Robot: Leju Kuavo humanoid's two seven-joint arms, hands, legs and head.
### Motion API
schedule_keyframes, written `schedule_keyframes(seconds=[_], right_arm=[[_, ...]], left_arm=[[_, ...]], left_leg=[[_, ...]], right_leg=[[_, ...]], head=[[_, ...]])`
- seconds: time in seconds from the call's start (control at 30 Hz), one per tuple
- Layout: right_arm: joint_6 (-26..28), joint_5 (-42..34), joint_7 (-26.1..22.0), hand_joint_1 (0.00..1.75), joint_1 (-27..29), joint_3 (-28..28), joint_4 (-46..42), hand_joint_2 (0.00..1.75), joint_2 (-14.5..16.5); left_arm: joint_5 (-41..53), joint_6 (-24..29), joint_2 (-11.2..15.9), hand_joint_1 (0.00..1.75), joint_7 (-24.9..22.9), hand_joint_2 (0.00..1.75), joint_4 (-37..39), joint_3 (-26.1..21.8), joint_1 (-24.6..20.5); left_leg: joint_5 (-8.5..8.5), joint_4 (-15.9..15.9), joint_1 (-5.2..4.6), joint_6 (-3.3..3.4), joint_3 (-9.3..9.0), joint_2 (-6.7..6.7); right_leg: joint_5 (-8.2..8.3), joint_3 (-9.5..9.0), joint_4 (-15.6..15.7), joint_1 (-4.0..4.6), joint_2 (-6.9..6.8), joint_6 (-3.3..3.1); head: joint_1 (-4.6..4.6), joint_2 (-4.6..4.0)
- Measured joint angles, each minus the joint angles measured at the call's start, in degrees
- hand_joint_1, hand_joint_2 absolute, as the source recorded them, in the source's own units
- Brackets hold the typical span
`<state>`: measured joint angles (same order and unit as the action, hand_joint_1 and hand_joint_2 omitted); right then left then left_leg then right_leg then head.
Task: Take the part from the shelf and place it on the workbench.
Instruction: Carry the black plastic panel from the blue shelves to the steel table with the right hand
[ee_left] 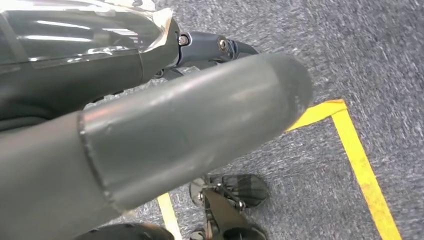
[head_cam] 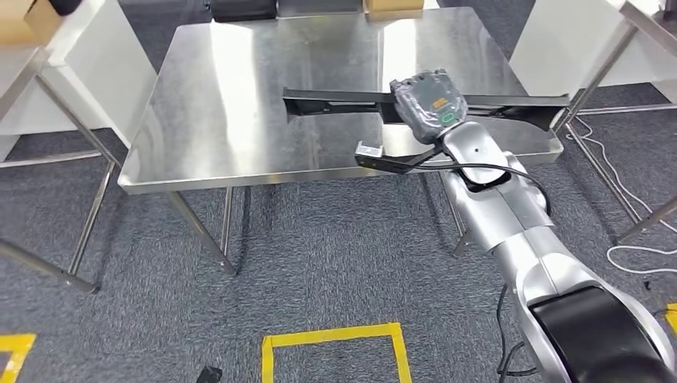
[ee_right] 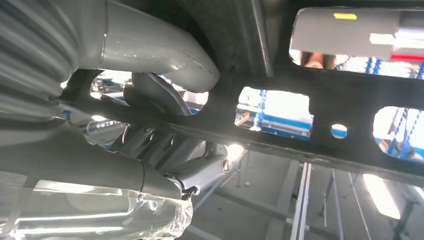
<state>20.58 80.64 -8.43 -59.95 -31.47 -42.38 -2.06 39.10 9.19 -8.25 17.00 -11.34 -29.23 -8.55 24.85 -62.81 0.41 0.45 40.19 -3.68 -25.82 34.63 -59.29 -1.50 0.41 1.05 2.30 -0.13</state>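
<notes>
Head view: the right hand (head_cam: 428, 102) grips the long black part (head_cam: 335, 100) mid-length over the bench (head_cam: 223, 96), near its right edge. It looks stiff; a central hold balances it.

Left wrist view: left hand (ee_left: 165, 135) over carpet, open and empty.

Right wrist view: fingers (ee_right: 160, 95) wrap the perforated bar.

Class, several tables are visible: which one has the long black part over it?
The central steel workbench, shiny and square. The right hand holds the long black part over it; the white side tables don't.

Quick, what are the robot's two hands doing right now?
Right hand: holding the long black part over the workbench.
Left hand: open and empty over the carpet.
</notes>
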Motion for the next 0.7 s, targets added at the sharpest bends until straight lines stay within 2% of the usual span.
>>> schedule_keyframes(seconds=[0.03,0.07,0.1,0.13,0.17,0.2,0.27,0.33,0.4,0.43,0.47,0.5,0.53,0.57,0.6,0.63,0.67,0.7], right_arm=[[0.03,-0.05,-0.03,1.75,0.0,0.0,0.03,1.75,0.02],[0.03,-0.08,-0.04,1.75,0.03,0.0,0.08,1.75,-0.01],[0.04,-0.1,-0.05,1.75,0.11,-0.02,0.14,1.75,-0.02],[0.05,-0.09,-0.06,1.75,0.2,-0.05,0.2,1.75,0.02],[0.07,-0.04,-0.06,1.75,0.26,-0.11,0.26,1.75,0.14],[0.1,0.01,-0.06,1.75,0.28,-0.16,0.3,1.75,0.3],[0.17,0.12,-0.05,1.75,0.19,-0.22,0.39,1.75,0.65],[0.24,0.2,-0.04,1.75,0.04,-0.23,0.5,1.75,0.86],[0.27,0.28,-0.03,1.75,-0.11,-0.28,0.6,1.75,1.23],[0.27,0.33,-0.03,1.75,-0.17,-0.31,0.63,1.75,1.46],[0.27,0.35,-0.04,1.75,-0.26,-0.32,0.66,1.75,1.65],[0.27,0.33,-0.09,1.75,-0.36,-0.33,0.71,1.75,1.76],[0.27,0.31,-0.19,1.75,-0.39,-0.33,0.82,1.75,1.73],[0.27,0.25,-0.32,1.75,-0.38,-0.33,0.99,1.75,1.67],[0.27,0.2,-0.46,1.75,-0.29,-0.34,1.18,1.75,1.59],[0.27,0.19,-0.57,1.75,-0.16,-0.35,1.36,1.75,1.51],[0.27,0.19,-0.63,1.75,-0.07,-0.36,1.46,1.75,1.48],[0.27,0.18,-0.65,1.75,-0.04,-0.36,1.51,1.75,1.47]], left_arm=[[0.01,0.0,-0.06,0.0,-0.07,0.0,0.0,0.0,-0.1],[0.04,-0.01,-0.08,0.0,-0.12,0.0,0.0,0.01,-0.19],[0.06,-0.01,-0.1,0.0,-0.16,0.0,0.0,0.01,-0.23],[0.08,-0.01,-0.13,0.0,-0.2,0.0,0.0,0.01,-0.23],[0.12,-0.01,-0.14,0.0,-0.25,0.0,0.0,0.01,-0.22],[0.18,-0.01,-0.13,0.0,-0.29,0.0,0.0,0.0,-0.23],[0.38,-0.01,-0.08,0.0,-0.32,0.0,0.0,0.01,-0.39],[0.51,-0.01,-0.04,0.0,-0.32,0.0,-0.01,0.01,-0.67],[0.55,-0.01,-0.03,0.0,-0.33,0.0,-0.02,0.0,-0.73],[0.56,-0.01,-0.05,0.0,-0.33,0.0,-0.01,-0.01,-0.61],[0.57,-0.01,-0.08,0.0,-0.35,0.0,-0.01,-0.01,-0.54],[0.59,-0.01,-0.11,0.0,-0.37,0.0,-0.01,-0.02,-0.57],[0.62,-0.01,-0.17,0.0,-0.39,0.0,0.0,-0.02,-0.62],[0.65,-0.01,-0.22,0.0,-0.42,0.0,0.0,-0.02,-0.73],[0.67,-0.01,-0.27,0.0,-0.44,0.0,0.0,-0.02,-0.79],[0.68,-0.01,-0.32,0.0,-0.46,0.0,0.0,-0.02,-0.73],[0.68,-0.01,-0.35,0.0,-0.48,0.0,0.0,-0.03,-0.64],[0.68,-0.01,-0.35,0.0,-0.49,0.0,0.0,-0.04,-0.56]], left_leg=[[1.47,-3.2,0.01,-0.27,1.6,1.65],[2.9,-6.82,0.16,-0.43,3.55,2.51],[3.78,-9.75,0.26,-0.5,5.21,2.93],[3.77,-11.1,0.3,-0.48,6.13,3.16],[2.76,-10.34,0.31,-0.35,5.92,3.36],[1.02,-7.58,0.25,-0.08,4.58,3.8],[-1.9,-0.28,-0.38,0.8,0.7,6.38],[-2.44,3.31,-1.14,1.5,-1.2,7.87],[-2.34,3.76,-1.3,1.9,-1.38,6.53],[-2.5,4.18,-1.15,2.15,-1.65,5.81],[-2.73,4.65,-0.94,2.47,-1.98,5.2],[-2.97,5.1,-0.69,2.76,-2.32,4.57],[-3.09,5.37,-0.51,2.94,-2.47,3.85],[-3.15,5.44,-0.43,3.07,-2.52,3.04],[-3.14,5.43,-0.39,3.09,-2.53,2.12],[-3.13,5.4,-0.37,3.09,-2.55,1.17],[-3.12,5.35,-0.34,3.06,-2.57,0.24],[-3.09,5.28,-0.29,3.0,-2.61,-0.65]], right_leg=[[-0.14,-0.14,0.0,0.12,-0.57,-0.4],[-0.28,-0.24,-0.01,0.26,-1.19,-0.77],[-0.4,-0.34,-0.01,0.39,-1.86,-0.97],[-0.53,-0.45,-0.02,0.49,-2.56,-1.13],[-0.67,-0.59,-0.01,0.58,-3.22,-1.23],[-0.83,-0.79,-0.01,0.67,-3.86,-1.28],[-1.27,-1.24,0.01,1.07,-5.04,-1.09],[-1.7,-1.6,0.12,1.52,-6.31,-0.6],[-2.02,-1.89,0.44,1.79,-7.63,-0.08],[-2.29,-1.93,0.29,1.81,-7.42,0.19],[-2.84,-1.59,-0.62,1.77,-6.29,0.33],[-3.84,-0.62,-2.83,1.71,-4.66,0.35],[-5.15,0.94,-6.25,1.51,-2.77,0.23],[-6.56,2.92,-10.21,1.43,-1.51,0.09],[-7.61,4.85,-13.7,1.37,-0.95,0.1],[-7.87,6.1,-15.51,1.29,-0.74,0.34],[-7.22,6.37,-15.14,1.16,-0.62,0.78],[-5.71,5.55,-12.59,0.97,-0.4,1.35]], head=[[0.23,0.0],[0.27,0.0],[0.27,0.0],[0.28,0.0],[0.3,0.0],[0.29,0.0],[0.3,0.0],[0.22,0.0],[0.13,0.0],[0.1,0.0],[0.06,0.0],[-0.02,0.0],[-0.11,0.0],[-0.17,0.0],[-0.25,0.0],[-0.28,0.0],[-0.32,0.0],[-0.33,0.0]])
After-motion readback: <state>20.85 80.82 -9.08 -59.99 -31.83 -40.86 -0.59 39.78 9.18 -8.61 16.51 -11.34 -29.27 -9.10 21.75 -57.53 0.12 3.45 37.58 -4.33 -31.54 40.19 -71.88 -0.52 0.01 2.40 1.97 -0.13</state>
